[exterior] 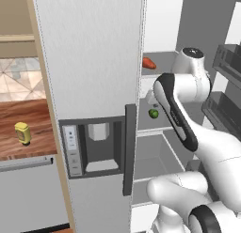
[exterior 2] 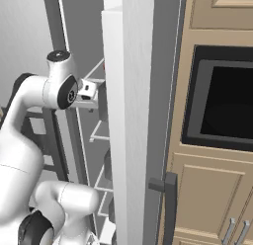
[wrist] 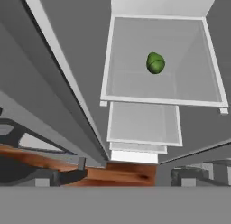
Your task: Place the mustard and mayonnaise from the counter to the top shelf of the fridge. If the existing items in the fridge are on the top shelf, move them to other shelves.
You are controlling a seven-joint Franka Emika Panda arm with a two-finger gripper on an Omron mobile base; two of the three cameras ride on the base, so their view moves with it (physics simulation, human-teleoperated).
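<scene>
With fingers spread and empty, the gripper (wrist: 115, 175) looks down on the green vegetable (wrist: 155, 63), which could roll off its shelf (wrist: 135, 90) if nudged.

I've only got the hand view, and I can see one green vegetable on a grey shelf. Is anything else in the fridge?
Observer: Yes. The left base view shows a carrot lying on the upper shelf, one level above the green vegetable.
Operator: Okay. Anything waiting outside it?
Observer: A mustard bottle stands upright on the wooden counter, to the left of the fridge in that view.
</scene>
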